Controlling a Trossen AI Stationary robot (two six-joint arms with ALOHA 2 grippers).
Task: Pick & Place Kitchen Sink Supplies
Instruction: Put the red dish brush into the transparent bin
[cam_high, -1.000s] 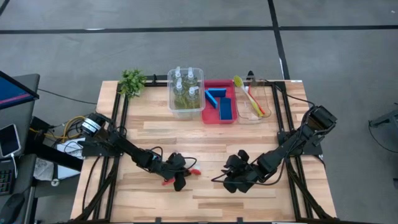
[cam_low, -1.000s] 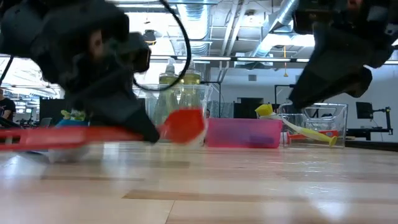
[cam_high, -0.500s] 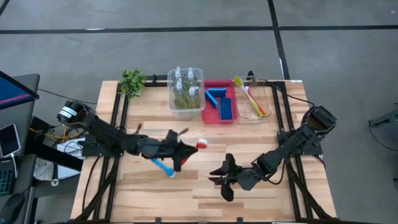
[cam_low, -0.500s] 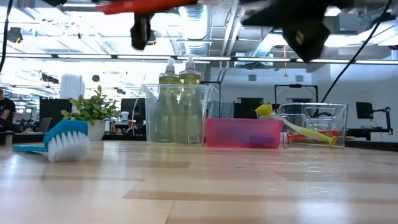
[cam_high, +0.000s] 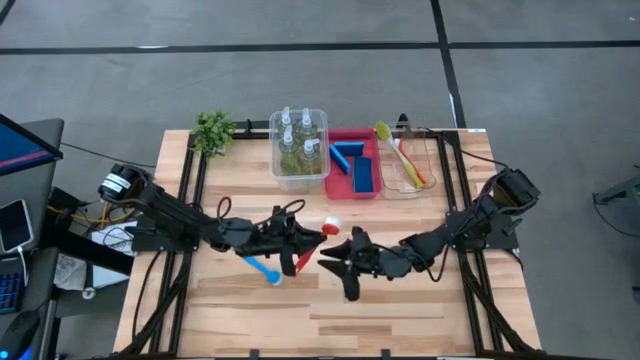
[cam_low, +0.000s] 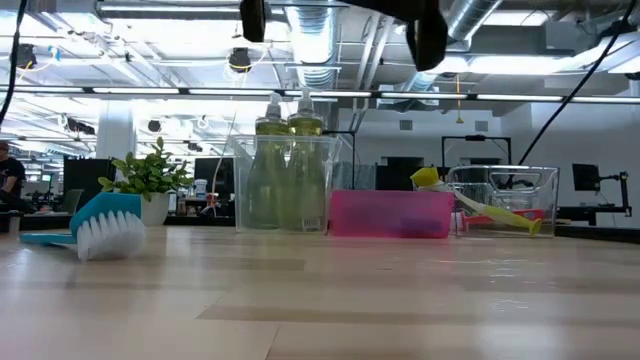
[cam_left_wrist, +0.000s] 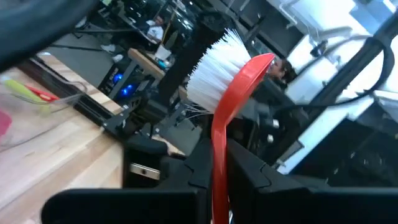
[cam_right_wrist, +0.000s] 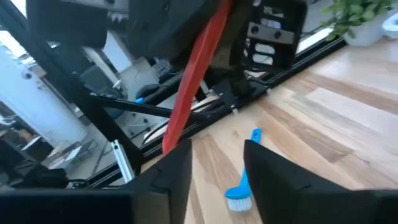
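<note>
Desk (cam_high: 400, 310): wooden; both arms meet above its middle.
Clear bin (cam_high: 298, 176): four bottles (cam_high: 300, 150) upright inside.
Red bin (cam_high: 352, 190): blue sponges (cam_high: 362, 172).
Far clear bin (cam_high: 408, 190): yellow-green brush (cam_high: 392, 150) and a red one.
Left pincer (cam_high: 300, 240): clamped on the red brush (cam_left_wrist: 227, 124), lifted, handle running along the desk, bristle head toward the right arm.
Right pincer (cam_high: 338, 262): fingers apart, just beside that head, farther from the bins.
Blue brush (cam_high: 262, 268): lying on the desk under the left arm.
</note>
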